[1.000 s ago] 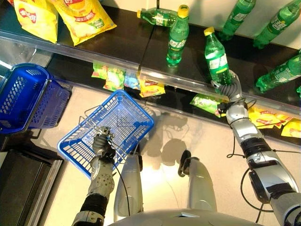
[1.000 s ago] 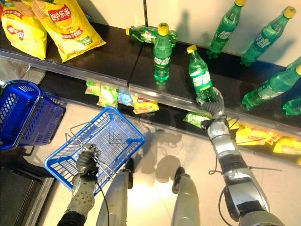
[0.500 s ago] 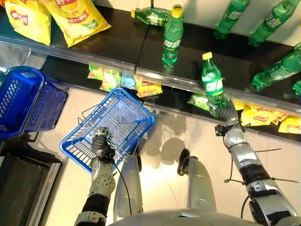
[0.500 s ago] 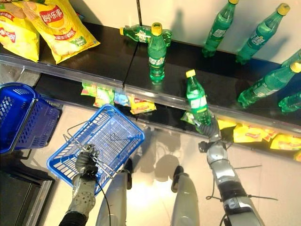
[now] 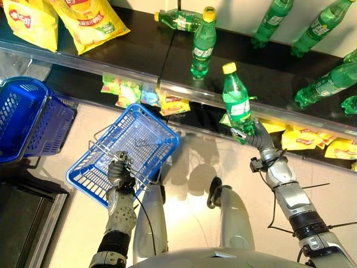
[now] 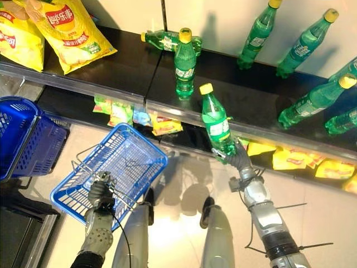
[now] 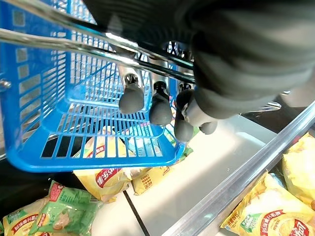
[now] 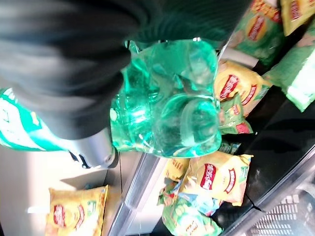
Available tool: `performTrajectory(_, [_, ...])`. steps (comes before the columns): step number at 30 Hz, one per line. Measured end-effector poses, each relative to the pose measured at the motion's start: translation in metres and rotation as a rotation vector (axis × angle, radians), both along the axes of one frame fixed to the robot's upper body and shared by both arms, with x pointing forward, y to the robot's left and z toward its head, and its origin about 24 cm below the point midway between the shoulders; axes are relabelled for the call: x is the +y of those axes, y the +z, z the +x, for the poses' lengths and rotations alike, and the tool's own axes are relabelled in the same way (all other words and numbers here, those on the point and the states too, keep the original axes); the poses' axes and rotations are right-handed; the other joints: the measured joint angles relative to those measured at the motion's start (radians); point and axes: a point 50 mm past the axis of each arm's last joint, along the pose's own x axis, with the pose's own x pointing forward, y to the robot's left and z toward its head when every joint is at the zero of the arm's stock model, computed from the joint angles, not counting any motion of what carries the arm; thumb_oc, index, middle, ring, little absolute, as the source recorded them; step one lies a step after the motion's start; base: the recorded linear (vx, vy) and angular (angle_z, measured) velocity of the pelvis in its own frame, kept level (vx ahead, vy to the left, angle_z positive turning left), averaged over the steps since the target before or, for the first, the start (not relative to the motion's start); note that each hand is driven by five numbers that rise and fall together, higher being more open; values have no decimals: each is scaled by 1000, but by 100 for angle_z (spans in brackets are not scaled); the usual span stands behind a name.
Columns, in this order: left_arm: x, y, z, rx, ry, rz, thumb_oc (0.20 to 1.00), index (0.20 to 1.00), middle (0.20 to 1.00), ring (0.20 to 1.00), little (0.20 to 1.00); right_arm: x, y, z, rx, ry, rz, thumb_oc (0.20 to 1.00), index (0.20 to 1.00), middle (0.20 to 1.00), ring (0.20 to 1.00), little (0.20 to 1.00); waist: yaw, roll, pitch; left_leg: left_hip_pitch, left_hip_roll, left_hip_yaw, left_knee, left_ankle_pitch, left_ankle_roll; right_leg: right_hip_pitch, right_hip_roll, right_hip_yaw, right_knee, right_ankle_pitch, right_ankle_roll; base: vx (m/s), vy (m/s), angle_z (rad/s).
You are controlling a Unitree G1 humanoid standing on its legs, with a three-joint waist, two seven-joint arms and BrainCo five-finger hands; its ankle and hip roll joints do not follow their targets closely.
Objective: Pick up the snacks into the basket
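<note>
You lifted the green soda bottle (image 5: 237,106) off the shelf (image 5: 139,47) (right robot hand (image 5: 257,139) clasped round its base), toward the blue basket (image 5: 125,153) whose handle your left robot hand (image 5: 120,174) gripped.

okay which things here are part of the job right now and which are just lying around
In the job: blue basket held by the left hand; green bottle gripped by the right hand.

Lying about: stacked blue baskets; yellow chip bags; other green bottles; small snack packets.
</note>
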Motion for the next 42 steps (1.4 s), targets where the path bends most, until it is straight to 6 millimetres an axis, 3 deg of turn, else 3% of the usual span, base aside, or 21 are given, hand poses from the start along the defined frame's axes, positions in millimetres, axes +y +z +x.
performTrajectory(3, [1,0,0,-3,-1,2,200,200,200,200,200,13,-3,3,22,75,-51,200,200,200,200,200,7,-4,2,5,-1,-1,-4,0,0,7,-1,-4,-2,0,0,0,0,0])
performTrajectory(7, [-1,2,0,-13,-14,6,200,200,200,200,200,44,-10,22,67,207,-228,200,200,200,200,200,15,-12,4,14,-3,-3,-15,6,-4,15,-3,-13,-3,-1,-2,-13,-7,4])
performTrajectory(12, [-2,2,1,-15,-21,3,200,200,200,200,200,85,-10,42,91,312,-320,200,200,200,200,200,38,-14,6,15,-4,-7,-26,15,-14,16,-3,-20,-4,-3,-5,-10,-6,3])
performTrajectory(13, [-3,2,2,-17,-23,3,200,200,200,200,200,99,-8,47,88,338,-317,200,200,200,200,200,59,-12,8,14,-11,-12,-31,19,-15,17,-5,-26,-4,-4,-6,-12,-7,4])
performTrajectory(26, [-13,6,7,-14,-128,41,200,200,200,200,200,162,24,93,108,344,-462,200,200,200,200,200,141,-14,15,11,-19,-42,-37,23,-14,35,-11,-56,-8,-11,-7,-6,-1,6])
performTrajectory(33, [-13,11,11,-26,-161,64,200,200,200,200,200,169,25,103,164,294,-587,200,200,200,200,200,174,-14,19,3,-27,-67,-35,23,-15,50,-17,-78,-8,-19,-3,19,-6,11])
performTrajectory(42, [-16,14,15,-24,-219,94,200,200,200,200,200,163,5,101,235,265,-784,200,200,200,200,200,199,-11,21,-10,-44,-94,-23,26,-19,63,-26,-98,-9,-27,5,15,-1,9])
